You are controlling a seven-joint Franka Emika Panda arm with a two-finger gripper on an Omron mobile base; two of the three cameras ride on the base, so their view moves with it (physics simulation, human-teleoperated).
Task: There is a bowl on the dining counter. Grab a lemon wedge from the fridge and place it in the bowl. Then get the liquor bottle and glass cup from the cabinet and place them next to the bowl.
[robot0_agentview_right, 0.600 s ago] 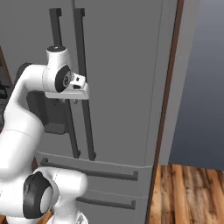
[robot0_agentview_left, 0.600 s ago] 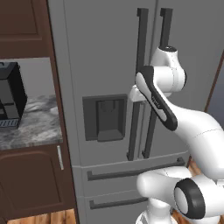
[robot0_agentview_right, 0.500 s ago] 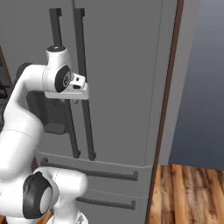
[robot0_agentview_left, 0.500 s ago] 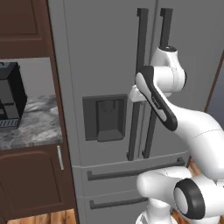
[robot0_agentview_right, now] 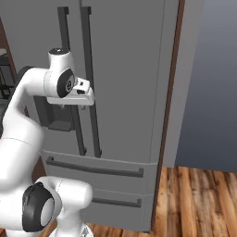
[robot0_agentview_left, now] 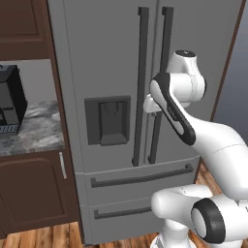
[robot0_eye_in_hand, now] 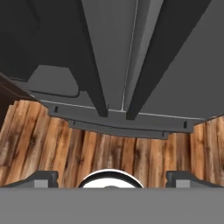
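The grey fridge (robot0_agentview_left: pixel 106 58) stands shut in front of me, its two dark vertical handles (robot0_agentview_left: pixel 142 87) (robot0_agentview_left: pixel 163 77) side by side at the door seam. My white hand (robot0_agentview_right: pixel 79 92) hovers just before those handles at mid height. It points downward, so the hand view looks along the handles (robot0_eye_in_hand: pixel 89 57) (robot0_eye_in_hand: pixel 162 57) to the drawer fronts and the floor. The gripper (robot0_eye_in_hand: pixel 113 178) is open, its two dark fingertips (robot0_eye_in_hand: pixel 41 177) far apart with nothing between them. The bowl, lemon wedge, liquor bottle and glass cup are out of view.
A water dispenser (robot0_agentview_left: pixel 107 121) is set in the left door. Two drawers with horizontal handles (robot0_agentview_left: pixel 140 175) lie below. Left of the fridge are brown wooden cabinet doors (robot0_agentview_left: pixel 34 198), a stone counter (robot0_agentview_left: pixel 34 131) and a black appliance (robot0_agentview_left: pixel 10 99). Wooden floor (robot0_agentview_right: pixel 199 203) spreads to the right.
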